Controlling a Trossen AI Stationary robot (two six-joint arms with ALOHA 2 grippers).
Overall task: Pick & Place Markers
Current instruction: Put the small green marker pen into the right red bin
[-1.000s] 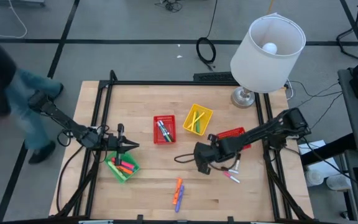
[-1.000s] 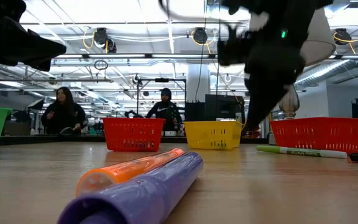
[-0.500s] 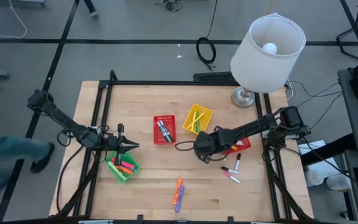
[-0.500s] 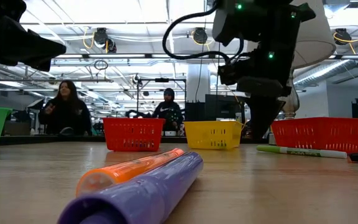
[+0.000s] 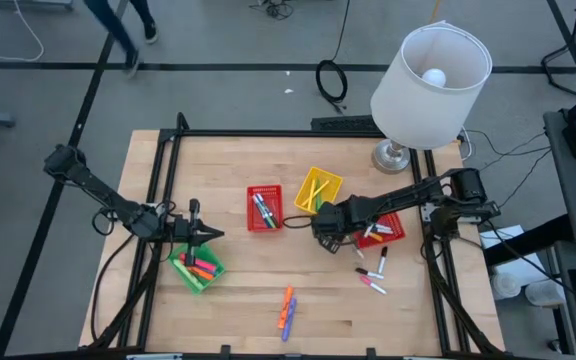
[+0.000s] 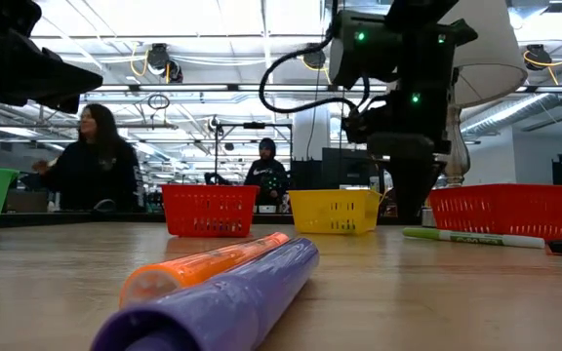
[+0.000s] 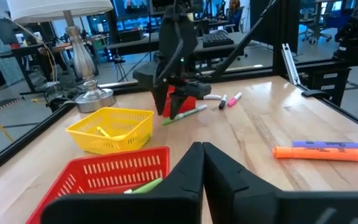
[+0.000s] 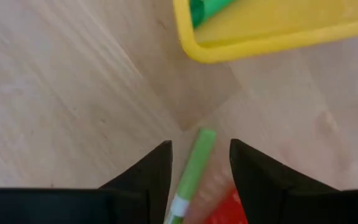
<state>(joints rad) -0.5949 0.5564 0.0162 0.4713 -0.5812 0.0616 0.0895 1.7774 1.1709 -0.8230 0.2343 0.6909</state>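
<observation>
My right gripper (image 5: 320, 230) is open and points down at the table between the yellow basket (image 5: 318, 190) and the right red basket (image 5: 386, 226). The green cap end of a white-barrelled marker (image 8: 196, 158) lies between its fingers with a gap on each side. That marker (image 7: 188, 113) lies flat on the wood. My left gripper (image 5: 212, 235) is shut and holds nothing, above the green basket (image 5: 196, 270), which has markers in it. An orange marker (image 5: 287, 300) and a purple marker (image 5: 288, 322) lie side by side near the front edge.
A red basket (image 5: 264, 207) with markers stands mid-table. Several loose markers (image 5: 373, 275) lie right of centre. A lamp (image 5: 423, 80) stands at the far right corner. A black frame (image 5: 168, 150) runs along the table's edges. People (image 6: 91, 166) are in the room behind.
My right gripper has gone from the middle of the table toward the far edge, up to the yellow basket. The green-capped marker and the other markers have stayed where they lay.
</observation>
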